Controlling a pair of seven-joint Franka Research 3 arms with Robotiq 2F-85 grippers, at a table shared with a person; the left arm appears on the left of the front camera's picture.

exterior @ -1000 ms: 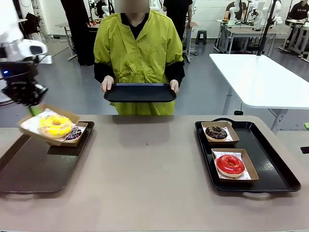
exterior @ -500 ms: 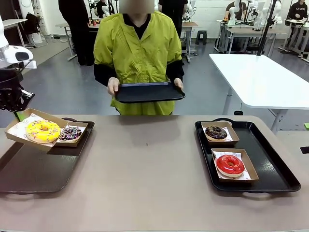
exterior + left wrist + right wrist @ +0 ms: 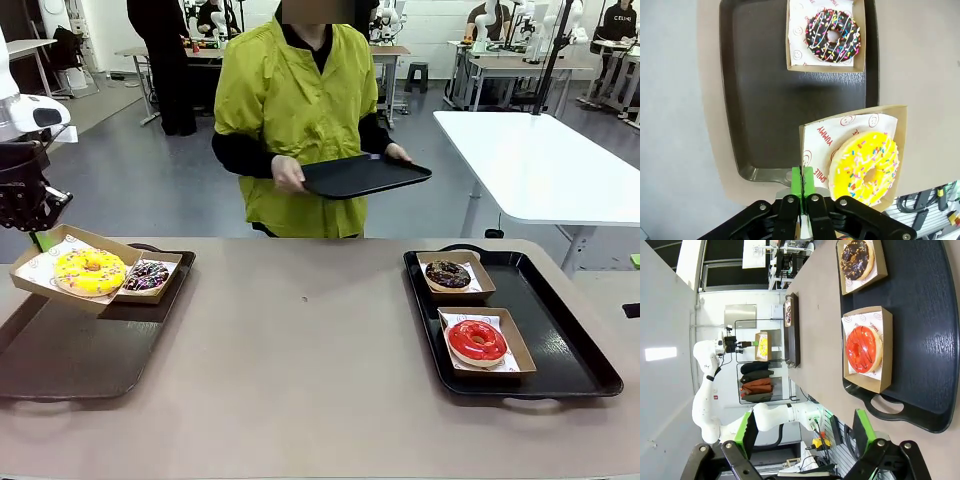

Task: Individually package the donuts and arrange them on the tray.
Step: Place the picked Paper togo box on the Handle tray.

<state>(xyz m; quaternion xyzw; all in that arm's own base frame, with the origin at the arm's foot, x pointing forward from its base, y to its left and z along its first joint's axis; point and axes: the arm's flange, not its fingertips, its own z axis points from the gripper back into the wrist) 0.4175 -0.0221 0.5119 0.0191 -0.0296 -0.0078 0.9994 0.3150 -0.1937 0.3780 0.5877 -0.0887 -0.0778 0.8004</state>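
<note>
My left gripper (image 3: 40, 238) is shut on the rim of a cardboard box (image 3: 62, 252) holding the yellow sprinkled donut (image 3: 90, 272), above the far left end of the left tray (image 3: 70, 355). In the left wrist view the green pads (image 3: 802, 181) pinch the box edge (image 3: 807, 145) beside the yellow donut (image 3: 865, 167). The chocolate sprinkled donut (image 3: 148, 276) (image 3: 833, 35) sits boxed on that tray (image 3: 760, 100). On the right tray (image 3: 570, 345) the dark chocolate donut (image 3: 447, 274) (image 3: 856, 257) and the red donut (image 3: 477, 340) (image 3: 863, 350) lie in boxes. My right gripper (image 3: 805, 436) stands open off the near side of that tray (image 3: 925, 340).
A person in a yellow-green jacket (image 3: 300, 110) stands at the far side, holding an empty black tray (image 3: 365, 174) out to the picture's right. Bare tabletop (image 3: 300, 350) lies between the two trays. A white table (image 3: 540, 160) stands behind on the right.
My left gripper carried the yellow donut's box leftward and levelled it, then held still. The person turned and swung the empty tray to the right.
</note>
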